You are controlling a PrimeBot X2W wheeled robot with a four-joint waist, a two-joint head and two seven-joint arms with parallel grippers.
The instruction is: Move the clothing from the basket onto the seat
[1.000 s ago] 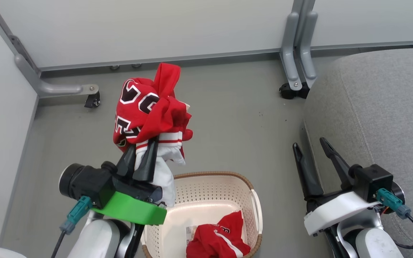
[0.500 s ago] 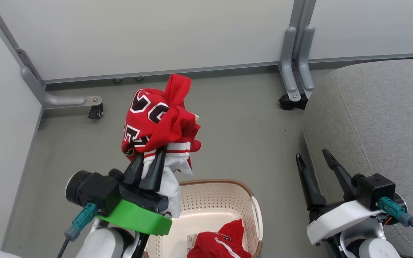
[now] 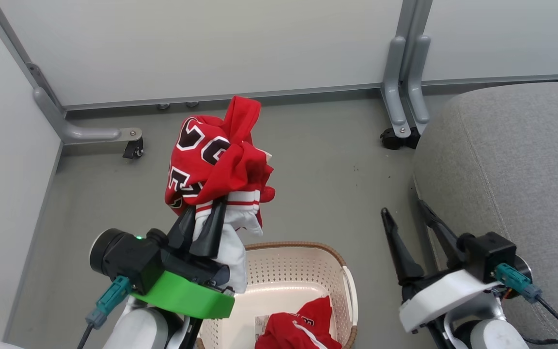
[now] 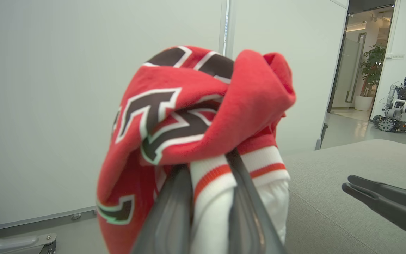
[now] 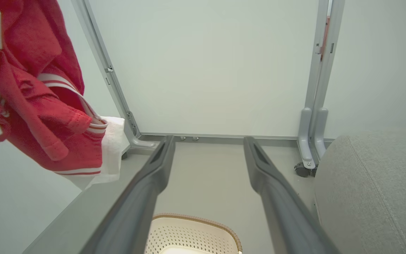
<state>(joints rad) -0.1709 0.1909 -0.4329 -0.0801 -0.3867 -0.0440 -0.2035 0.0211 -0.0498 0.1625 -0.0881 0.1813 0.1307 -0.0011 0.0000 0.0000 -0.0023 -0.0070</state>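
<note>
My left gripper (image 3: 206,213) is shut on the white sleeve of the red jersey (image 3: 216,155), which hangs bunched in the air above the floor, beyond the basket. The left wrist view shows the jersey (image 4: 196,106) draped over the left gripper (image 4: 208,165). The cream basket (image 3: 308,247) stands on the floor at the bottom centre, with red shorts (image 3: 298,329) lying in it. On the right is the grey seat (image 3: 516,155). My right gripper (image 3: 403,207) stands open and empty beside the seat's left edge. In the right wrist view, the right gripper (image 5: 209,141) has the jersey (image 5: 41,116) on its left.
Pale partition walls close the back and left. Their grey metal feet with castors (image 3: 133,148) (image 3: 397,138) stand on the grey floor. Bare floor lies between the basket and the seat. Another robot (image 4: 398,106) stands far off through a doorway.
The head camera has shifted, so the whole picture sits lower. My right gripper has moved a little left, away from the seat's edge. The left gripper still holds the jersey aloft.
</note>
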